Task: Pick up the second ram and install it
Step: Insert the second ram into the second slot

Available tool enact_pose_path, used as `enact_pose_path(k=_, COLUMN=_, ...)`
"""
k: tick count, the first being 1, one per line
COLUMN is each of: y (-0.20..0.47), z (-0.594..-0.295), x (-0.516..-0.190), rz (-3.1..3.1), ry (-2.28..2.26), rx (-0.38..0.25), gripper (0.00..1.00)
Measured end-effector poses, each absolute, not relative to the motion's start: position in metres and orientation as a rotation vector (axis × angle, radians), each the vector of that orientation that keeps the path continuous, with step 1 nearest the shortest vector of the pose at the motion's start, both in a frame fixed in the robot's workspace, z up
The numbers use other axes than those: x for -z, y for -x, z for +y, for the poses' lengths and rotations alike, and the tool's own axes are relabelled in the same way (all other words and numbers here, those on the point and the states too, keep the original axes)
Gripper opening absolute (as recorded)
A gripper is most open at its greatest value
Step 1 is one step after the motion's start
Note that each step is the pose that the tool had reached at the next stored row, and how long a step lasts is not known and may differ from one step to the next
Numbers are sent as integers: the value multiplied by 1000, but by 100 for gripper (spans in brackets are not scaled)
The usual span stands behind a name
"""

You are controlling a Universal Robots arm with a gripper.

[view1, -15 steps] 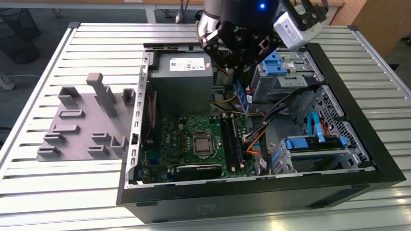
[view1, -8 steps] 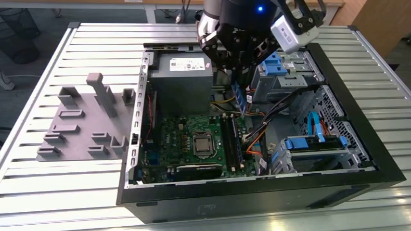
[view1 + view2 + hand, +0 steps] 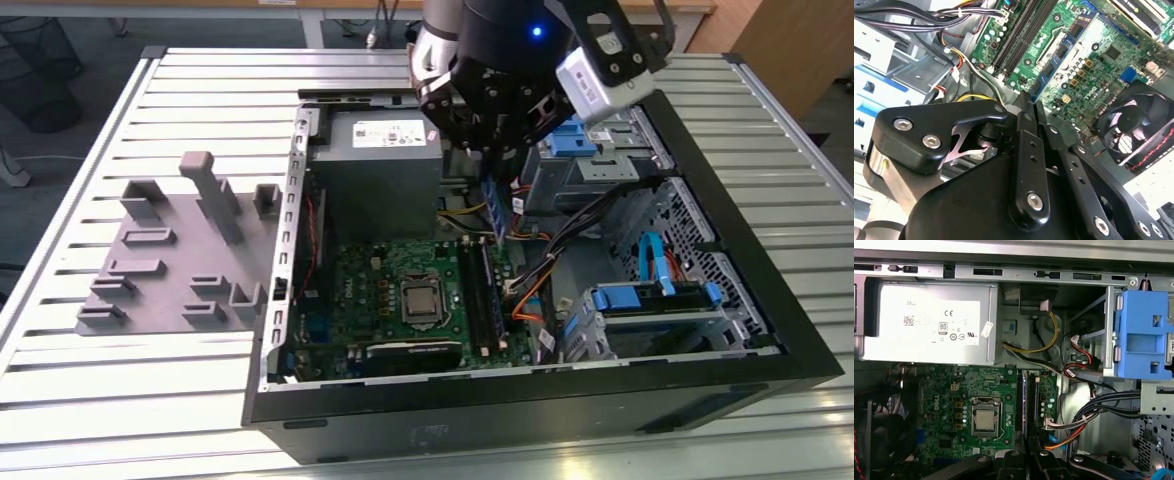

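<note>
Hanging over the open computer case in the exterior view, the gripper pinches the second ram upright, motherboard at its seven o'clock. In the second wrist view, fingers sit closed together above the RAM slots. In the first wrist view, the stick stands edge-on over the slots, power supply at eleven o'clock.

The open computer case sits mid-frame in the exterior view, and its green board lies bare at the lower centre, with open room above it. The grey power box blocks the upper centre. Bundled cables cross the gap at centre right, beside the drive cages filling the right side. The gripper hangs over the slots, the blue stick pointing down between box and cables.
</note>
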State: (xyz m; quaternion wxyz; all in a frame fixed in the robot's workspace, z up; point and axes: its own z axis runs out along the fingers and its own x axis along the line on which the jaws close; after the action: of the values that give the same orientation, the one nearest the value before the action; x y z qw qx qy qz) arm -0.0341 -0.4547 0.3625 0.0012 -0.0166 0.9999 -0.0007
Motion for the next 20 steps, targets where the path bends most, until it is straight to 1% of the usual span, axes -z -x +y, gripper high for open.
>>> enact_pose_path(k=9, y=30, z=-455, x=-350, rz=3139, ry=31, rx=2, gripper=14)
enact_pose_path(k=20, y=30, z=-455, x=-349, rz=3139, ry=29, rx=2, gripper=14)
